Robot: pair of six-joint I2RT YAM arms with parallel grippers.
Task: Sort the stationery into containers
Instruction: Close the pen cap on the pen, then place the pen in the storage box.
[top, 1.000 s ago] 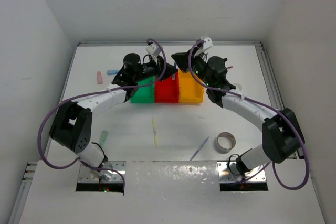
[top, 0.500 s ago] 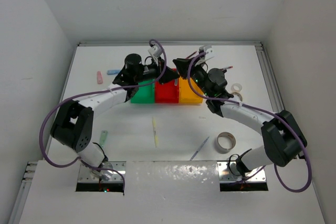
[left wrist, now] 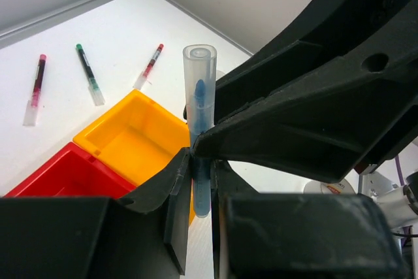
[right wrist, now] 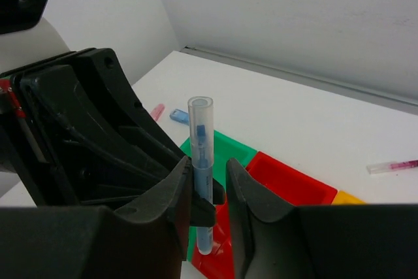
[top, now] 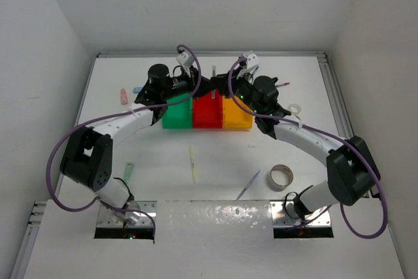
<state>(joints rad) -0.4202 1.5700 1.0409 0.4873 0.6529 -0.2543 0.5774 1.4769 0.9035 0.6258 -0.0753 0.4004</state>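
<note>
Loose on the surface [top: 163,155], well apart from the bins: tape roll [top: 281,176], pale yellow pen [top: 192,163], green eraser [top: 128,172]. Your right claw [right wrist: 209,174] crowds the left claw [left wrist: 199,174] roughly over the red bin [top: 208,112], which sits between the green bin [top: 176,114] and yellow-orange bin [top: 236,114]. The clear pen [left wrist: 199,89], blue ink inside, stands upright, pinched by the left claw. The right claw's jaws are narrowly parted around it, one finger touching.
</note>
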